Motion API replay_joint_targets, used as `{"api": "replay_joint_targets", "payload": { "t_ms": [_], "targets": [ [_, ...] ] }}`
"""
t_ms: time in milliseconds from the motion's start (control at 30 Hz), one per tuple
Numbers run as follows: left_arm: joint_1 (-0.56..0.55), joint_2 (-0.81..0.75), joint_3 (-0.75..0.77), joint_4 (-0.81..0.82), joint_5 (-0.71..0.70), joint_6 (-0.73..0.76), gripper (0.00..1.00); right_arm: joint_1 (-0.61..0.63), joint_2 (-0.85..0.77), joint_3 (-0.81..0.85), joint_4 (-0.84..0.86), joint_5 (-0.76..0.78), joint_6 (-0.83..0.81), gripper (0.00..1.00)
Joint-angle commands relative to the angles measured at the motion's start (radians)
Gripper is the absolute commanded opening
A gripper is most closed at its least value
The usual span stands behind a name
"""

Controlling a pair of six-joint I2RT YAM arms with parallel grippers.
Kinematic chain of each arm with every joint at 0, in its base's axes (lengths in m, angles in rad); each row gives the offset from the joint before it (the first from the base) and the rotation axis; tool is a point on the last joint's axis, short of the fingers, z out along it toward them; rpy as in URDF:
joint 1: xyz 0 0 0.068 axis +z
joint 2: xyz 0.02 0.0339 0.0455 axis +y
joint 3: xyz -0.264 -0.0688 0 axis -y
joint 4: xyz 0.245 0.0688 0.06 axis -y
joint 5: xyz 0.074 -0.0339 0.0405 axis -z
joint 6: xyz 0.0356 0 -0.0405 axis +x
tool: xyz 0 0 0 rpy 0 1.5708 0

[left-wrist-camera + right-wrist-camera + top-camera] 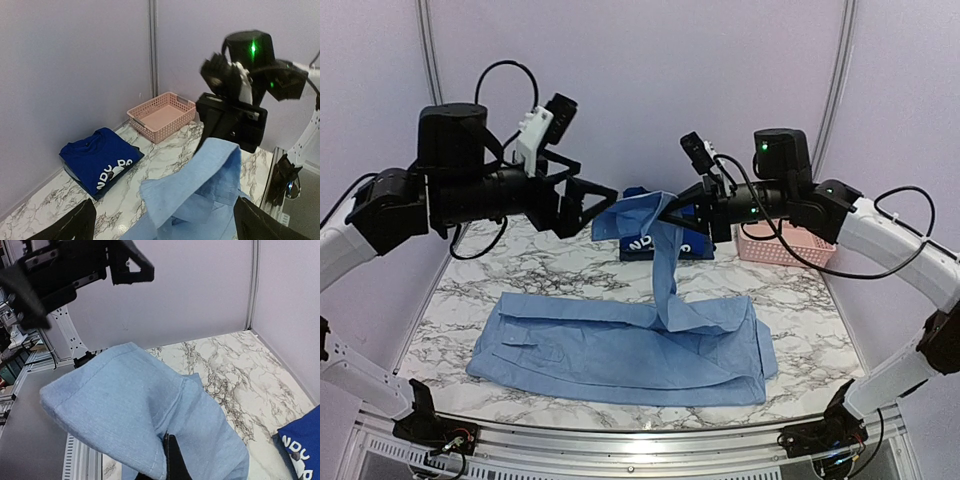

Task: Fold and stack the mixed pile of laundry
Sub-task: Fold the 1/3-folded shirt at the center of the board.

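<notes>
**1. L arm.** The left tool (590, 208) hangs above the rear-centre of the tabletop (490, 280). Its jaws are spread wide, with nothing between them. Its fingers (70, 225) fill the bottom corners of the L wrist view. Raised cloth lies just beside the tips; contact cannot be confirmed.

**2. R arm.** The right tool (670, 208) faces the left one at approx. the same height. Its jaws are closed on a raised part of the light-blue shirt (620, 350). In the R wrist view the cloth drapes over one dark finger (171, 455) and hides the rest of the grip.

**3. Shirt pos.** The main body lies spread flat across the near half of the tabletop, L to R, with folds along its far edge. One section rises as a narrow strip from the right-centre of the body up to the right tool. There it fans out into a loose flap toward the left tool.

**4. Other items.**
- A folded royal-blue T-shirt (645, 245) w/ white lettering lies at the rear of the tabletop, behind the raised strip. It rests on a darker folded piece (75, 174) whose edge shows beneath it.
- A pink basket (782, 248) w/ lattice walls stands at the rear R corner. It is near the T-shirt but apart from it, next to the wall (720, 80).
</notes>
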Motion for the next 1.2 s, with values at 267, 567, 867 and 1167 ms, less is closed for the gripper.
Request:
{"api": "replay_joint_targets", "payload": {
  "t_ms": [267, 567, 867, 1167],
  "targets": [
    [-0.139, 0.159, 0.063, -0.062, -0.211, 0.355, 0.99, -0.002, 0.091, 0.091, -0.028, -0.11, 0.116, 0.0],
    [-0.128, 0.238, 0.129, -0.059, -0.282, 0.348, 0.94, -0.002, 0.116, 0.115, -0.084, -0.123, 0.065, 0.0],
    [-0.09, 0.218, 0.133, -0.106, -0.041, 0.345, 0.27, -0.002, 0.106, 0.126, -0.113, -0.182, -0.003, 0.0],
    [-0.101, 0.157, 0.183, -0.119, 0.197, 0.227, 0.0, -0.159, 0.028, 0.053, 0.018, -0.282, 0.159, 0.71]
  ]
}}
